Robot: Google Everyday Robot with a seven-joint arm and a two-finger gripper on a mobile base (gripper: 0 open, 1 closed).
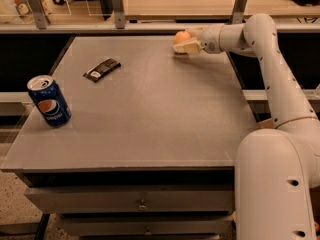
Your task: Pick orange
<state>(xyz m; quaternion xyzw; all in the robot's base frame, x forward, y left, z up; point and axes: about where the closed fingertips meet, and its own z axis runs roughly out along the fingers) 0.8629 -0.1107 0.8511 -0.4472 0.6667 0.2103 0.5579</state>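
The orange (pixel 181 36) is a small round fruit at the far edge of the grey table (pixel 150 114), right of centre. My gripper (pixel 185 40) reaches in from the right on the white arm (pixel 260 44), low over the table. It is right at the orange, which shows at its left tip, partly covered by it. The orange still rests on the table.
A blue Pepsi can (pixel 49 100) stands upright near the table's left edge. A flat black packet (pixel 101 69) lies at the back left. A rail with metal posts (pixel 117 6) runs behind the table. The robot's white base (pixel 275 184) fills the lower right.
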